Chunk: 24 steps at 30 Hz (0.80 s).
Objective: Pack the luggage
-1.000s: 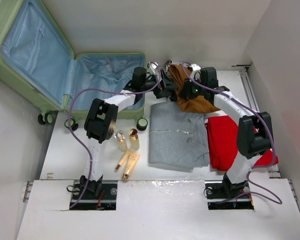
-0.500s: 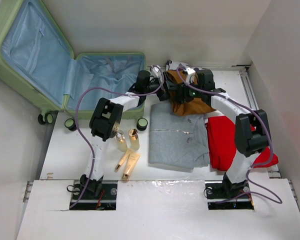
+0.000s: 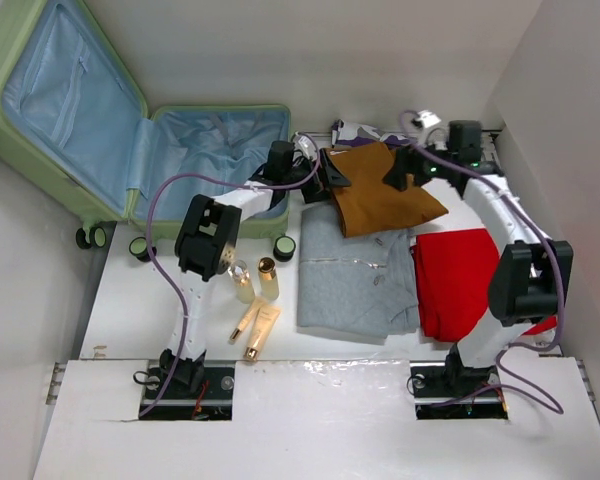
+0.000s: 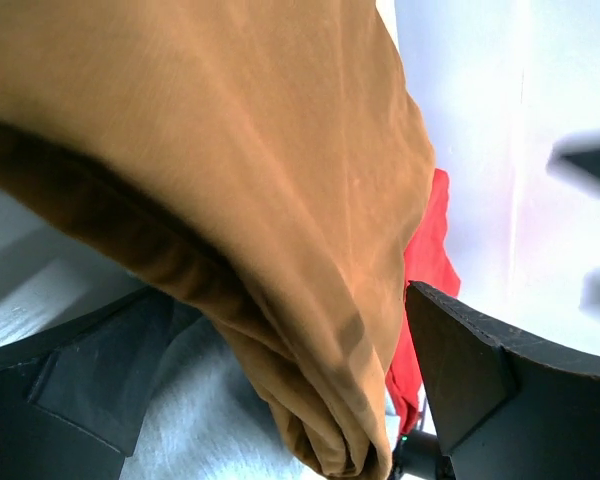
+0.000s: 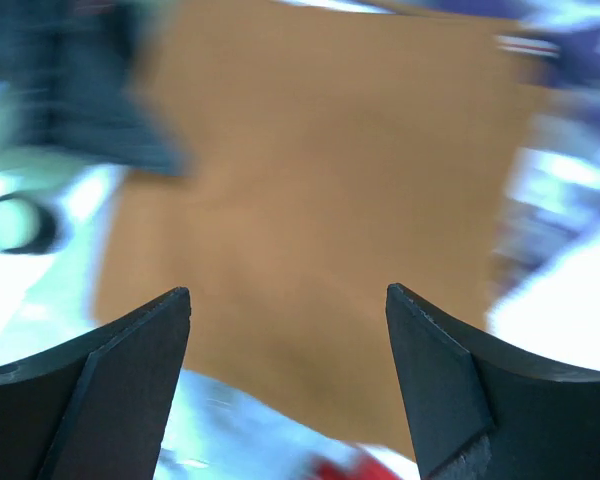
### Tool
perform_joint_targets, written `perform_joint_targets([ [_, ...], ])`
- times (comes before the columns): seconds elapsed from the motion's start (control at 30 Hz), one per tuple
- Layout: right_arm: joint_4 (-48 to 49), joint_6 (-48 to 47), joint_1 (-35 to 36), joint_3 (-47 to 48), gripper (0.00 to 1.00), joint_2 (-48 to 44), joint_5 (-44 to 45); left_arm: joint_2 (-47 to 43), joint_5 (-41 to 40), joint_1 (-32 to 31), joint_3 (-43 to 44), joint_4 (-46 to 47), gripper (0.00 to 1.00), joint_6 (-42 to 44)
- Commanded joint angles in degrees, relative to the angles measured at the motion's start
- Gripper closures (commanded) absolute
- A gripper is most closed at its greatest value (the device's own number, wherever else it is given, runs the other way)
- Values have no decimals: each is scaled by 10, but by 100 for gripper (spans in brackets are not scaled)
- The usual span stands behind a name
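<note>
The luggage (image 3: 210,150) lies open at the back left, its lid (image 3: 60,100) leaning back and showing light blue lining. A brown garment (image 3: 380,200) lies spread over a grey garment (image 3: 355,270), beside a red one (image 3: 460,275). My left gripper (image 3: 330,172) is open at the brown garment's left edge. In the left wrist view a fold of brown garment (image 4: 230,150) hangs between the wide jaws of the left gripper (image 4: 280,295), with grey garment (image 4: 200,420) below. My right gripper (image 3: 400,168) is open and empty above the brown garment (image 5: 310,150); its jaws (image 5: 288,292) are spread.
Two small bottles (image 3: 242,282) (image 3: 268,278) stand left of the grey garment, with gold tubes (image 3: 260,330) lying in front of them. A patterned item (image 3: 355,130) lies behind the brown garment. The suitcase wheels (image 3: 284,247) stick out at its near edge. White walls close in at the back and right.
My right gripper has opened, let go of the brown garment and drawn back to the right. The garment dropped from a bunched heap and now lies spread flat. The left gripper stayed open.
</note>
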Motion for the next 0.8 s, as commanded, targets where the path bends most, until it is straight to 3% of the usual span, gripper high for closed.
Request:
perform_joint_targets([
  [0.0,-80,-59,-71,61,17,40,38,-12,-4,-12,32,-13,0,36],
  [0.07,-100,-75,-100,86,14,73,49,-12,-4,-19,32,-13,0,36],
  [0.17,-128,-106,-127,166,8,171,7,1,-4,-30,49,-20,0,36],
  [0.3,-128,-119,-148,208,0,232,-44,16,-4,-42,61,-31,0,41],
  [0.5,-135,-154,-153,177,0,274,-122,26,-7,-53,50,-32,0,20],
  [0.63,-113,-159,-153,129,15,279,-213,40,15,-53,44,10,0,-5],
  [0.77,-97,-166,-142,95,55,274,-276,67,46,-59,71,62,0,-15],
])
